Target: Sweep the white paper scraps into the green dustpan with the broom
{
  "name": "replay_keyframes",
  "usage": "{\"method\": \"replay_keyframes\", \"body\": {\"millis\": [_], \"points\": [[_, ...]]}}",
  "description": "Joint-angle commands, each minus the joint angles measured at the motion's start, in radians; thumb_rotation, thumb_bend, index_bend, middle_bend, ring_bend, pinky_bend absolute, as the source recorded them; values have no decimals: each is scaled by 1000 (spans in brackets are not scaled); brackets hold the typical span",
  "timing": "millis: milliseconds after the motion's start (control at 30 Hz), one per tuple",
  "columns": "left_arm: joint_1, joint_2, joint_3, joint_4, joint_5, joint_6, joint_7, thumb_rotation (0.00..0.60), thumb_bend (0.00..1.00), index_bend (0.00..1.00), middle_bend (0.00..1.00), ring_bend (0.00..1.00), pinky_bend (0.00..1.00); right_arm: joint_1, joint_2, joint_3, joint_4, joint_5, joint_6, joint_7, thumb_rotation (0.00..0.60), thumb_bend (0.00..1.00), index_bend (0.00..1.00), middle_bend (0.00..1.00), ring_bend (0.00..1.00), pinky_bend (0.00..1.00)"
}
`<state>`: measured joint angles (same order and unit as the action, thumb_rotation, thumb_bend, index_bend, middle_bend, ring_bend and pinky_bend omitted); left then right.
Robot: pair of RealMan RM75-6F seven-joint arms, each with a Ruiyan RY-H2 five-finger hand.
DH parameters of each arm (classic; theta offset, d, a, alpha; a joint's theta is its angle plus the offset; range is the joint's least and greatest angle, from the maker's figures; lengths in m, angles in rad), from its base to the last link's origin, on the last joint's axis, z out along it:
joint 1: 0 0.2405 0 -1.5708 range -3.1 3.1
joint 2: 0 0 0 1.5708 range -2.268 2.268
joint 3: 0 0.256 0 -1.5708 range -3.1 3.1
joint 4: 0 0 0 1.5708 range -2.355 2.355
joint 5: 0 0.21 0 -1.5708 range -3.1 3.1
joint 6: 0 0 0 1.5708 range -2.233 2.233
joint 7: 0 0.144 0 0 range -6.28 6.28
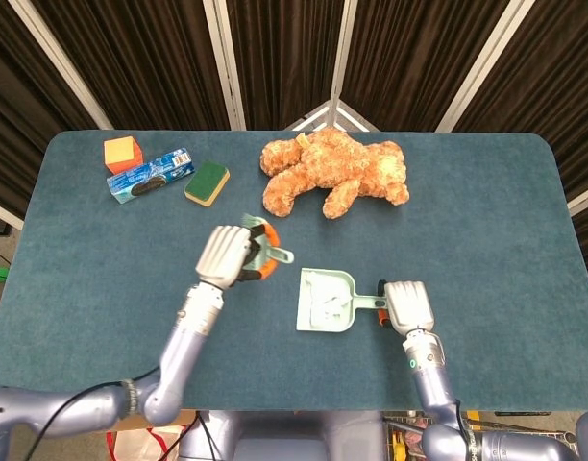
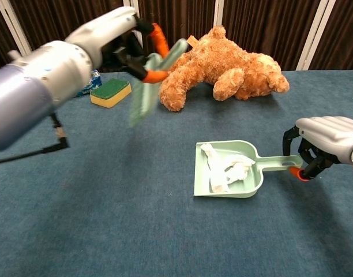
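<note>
The left hand, high in the upper left of the chest view, has its fingers wrapped round the small pale-green plastic broom with a bristle head, which hangs clear of the blue-green felt tabletop and looks blurred. From the head camera that hand sits left of centre, well apart from the pan. Low on the right edge, the right hand curls its fingers about the end of the handle of the flat mint-green plastic dustpan, which lies flat on the table near the middle of the frame. Inside it lie the crumpled white paper scraps; I can see none loose on the cloth around it. To my eye the sweeping is done, and only setting the broom down remains, if anything.
</note>
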<state>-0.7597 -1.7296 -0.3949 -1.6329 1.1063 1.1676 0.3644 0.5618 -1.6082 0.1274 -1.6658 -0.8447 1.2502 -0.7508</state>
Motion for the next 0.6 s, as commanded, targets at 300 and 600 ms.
{"method": "replay_keyframes", "body": {"millis": [300,600], "points": [[53,193,67,-37,-77,-60,68,600,589,783,1000,1000,1000,2,-8,-10,-20,24,28,-61,600,460,0,820,793,795],[9,311,154,-82,-230,-140,297,600,547,734,1000,996,1000,-3,5,-9,-55,21,52,-74,600,460,0,820,791,795]]}}
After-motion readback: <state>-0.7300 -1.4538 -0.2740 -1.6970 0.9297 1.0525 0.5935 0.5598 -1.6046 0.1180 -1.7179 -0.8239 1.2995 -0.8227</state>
